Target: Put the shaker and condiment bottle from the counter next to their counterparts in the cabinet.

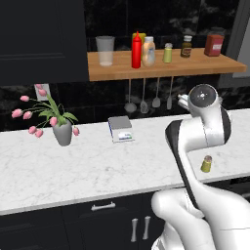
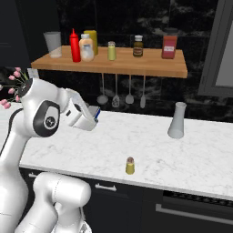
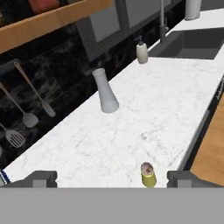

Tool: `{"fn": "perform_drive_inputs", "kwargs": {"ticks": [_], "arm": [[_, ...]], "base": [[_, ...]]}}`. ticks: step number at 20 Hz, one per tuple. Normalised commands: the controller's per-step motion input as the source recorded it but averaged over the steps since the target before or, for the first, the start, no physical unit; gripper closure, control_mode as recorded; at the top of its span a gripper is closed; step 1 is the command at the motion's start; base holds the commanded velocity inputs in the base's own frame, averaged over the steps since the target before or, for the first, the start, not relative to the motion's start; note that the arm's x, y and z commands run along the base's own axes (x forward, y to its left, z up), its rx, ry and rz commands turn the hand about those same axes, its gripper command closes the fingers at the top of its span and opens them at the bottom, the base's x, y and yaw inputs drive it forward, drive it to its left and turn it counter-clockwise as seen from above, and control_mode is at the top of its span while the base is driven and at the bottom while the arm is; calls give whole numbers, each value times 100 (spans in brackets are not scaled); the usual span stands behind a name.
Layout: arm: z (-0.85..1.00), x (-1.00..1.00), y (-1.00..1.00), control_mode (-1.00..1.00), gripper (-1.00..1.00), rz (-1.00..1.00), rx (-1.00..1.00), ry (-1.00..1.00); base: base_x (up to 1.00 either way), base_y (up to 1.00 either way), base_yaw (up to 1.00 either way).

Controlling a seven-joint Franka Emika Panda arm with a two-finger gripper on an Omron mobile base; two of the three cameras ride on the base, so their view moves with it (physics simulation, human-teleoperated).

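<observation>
The white arm rises from its base in front of the counter [image 2: 191,157], bends at a dark elbow joint and reaches forward and sideways over the marble, so that the wrist hangs above the worktop and the hand points along it. In the hand view the gripper [image 3: 111,178] stands with its two dark fingertips [image 3: 41,177] wide apart and nothing between them.

Taking the shaker [image 2: 130,165] on the counter as the landmark: it stands upright near the counter's front edge, apart from the hand. In the hand view it sits just beyond the fingertips, nearer the right-hand one and touching neither. Farther back along the marble from it, a pale grey vase [image 2: 177,120] stands near the black wall. Beyond the vase, in the hand view, a soap dispenser [image 3: 141,51] stands beside a dark sink [image 3: 192,43]. On the shaker's other side, well apart, lie a small scale [image 1: 120,129] and a pot of pink flowers [image 1: 57,122].

Above and behind the shaker is the cabinet [image 1: 205,66], a wooden shelf with utensils [image 2: 115,91] hanging beneath it. On it the condiment bottle [image 1: 136,51] stands upright, just beside a pale bottle [image 1: 149,52] and in front of the yellow bottle [image 2: 92,40]. A second yellow-green shaker [image 1: 168,52] stands next along, then a dark brown jar [image 1: 186,46] and a dark-lidded red jar [image 1: 214,44]. A clear glass [image 1: 105,50] stands on the condiment bottle's other side.
</observation>
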Motion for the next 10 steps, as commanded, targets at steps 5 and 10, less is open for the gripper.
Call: {"fn": "perform_drive_inputs", "kwargs": {"ticks": [5, 10], "arm": [[-53, -1, 10, -100, -100, -1, -12, 1], [-39, 7, 0, -100, -100, -23, -13, 6]], "base": [[0, 0, 0], [0, 0, 0]]}}
